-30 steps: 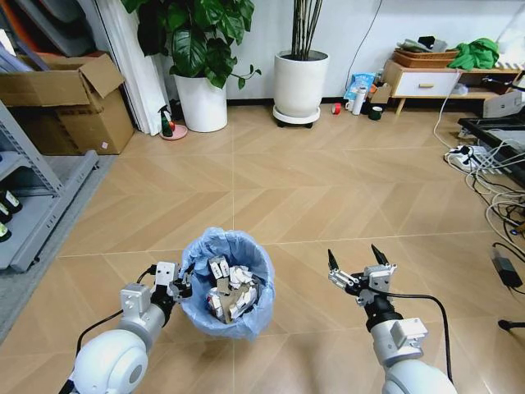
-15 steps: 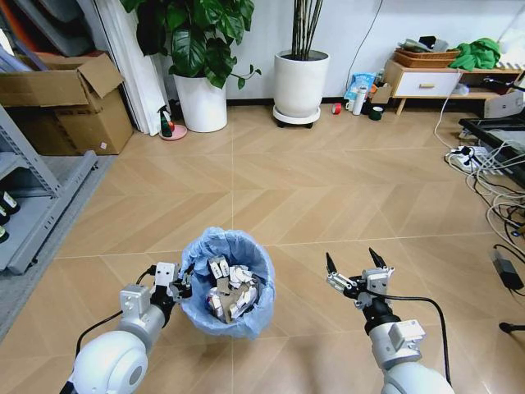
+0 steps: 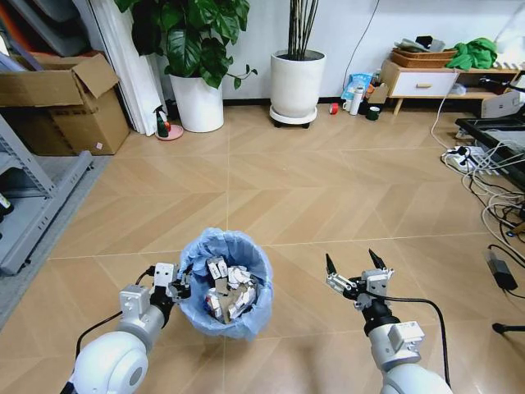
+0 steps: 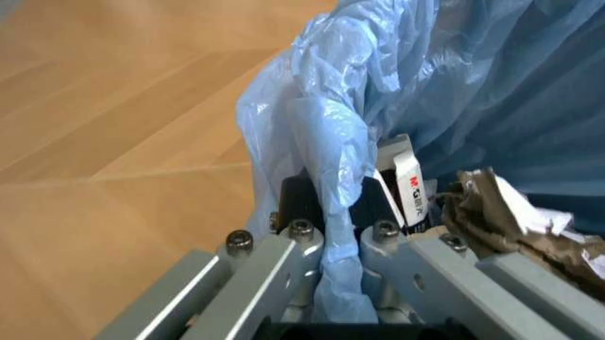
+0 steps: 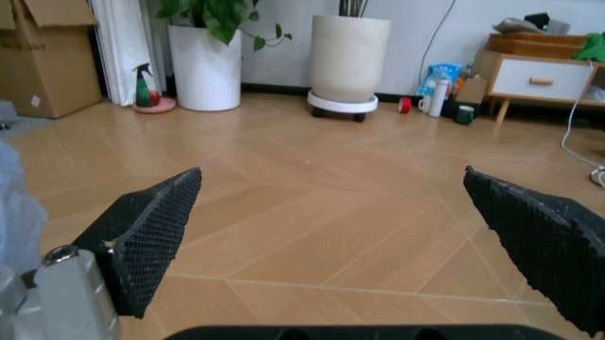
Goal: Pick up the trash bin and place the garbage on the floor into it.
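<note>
Bin (image 3: 225, 283), one, round, dark-walled under a crinkly light-blue liner; held low in front of the robot, just above or on the floor (image 3: 312, 189), which of the two cannot be told. Hold: left gripper (image 3: 175, 285), fingers (image 4: 283, 262) closed on the rim on the robot's left side, one inside and one outside the wall, a fold of the liner (image 4: 326, 142) pinched between them. Handling, as judged: light, since a one-sided rim pinch carries it; wall stiff enough to clamp, liner soft, slippery and apt to slide or tear if it alone bears the load, so the grip belongs on wall and liner together. Likely to hang tilted from a single side hold. Contents: garbage (image 3: 228, 294), crumpled white paper and small printed cartons, loose and light, heaped well below the rim and liable to spill on a tilt. Right gripper (image 3: 354, 267), empty, fingers (image 5: 151, 227) spread wide, hovering over bare planks beside the bin and apart from it. Surroundings: no loose litter visible on the planks near the bin; two white plant pots (image 3: 296, 82) by the far wall, cardboard box (image 3: 61, 107) at far left, cables (image 3: 492, 205) along the right.
</note>
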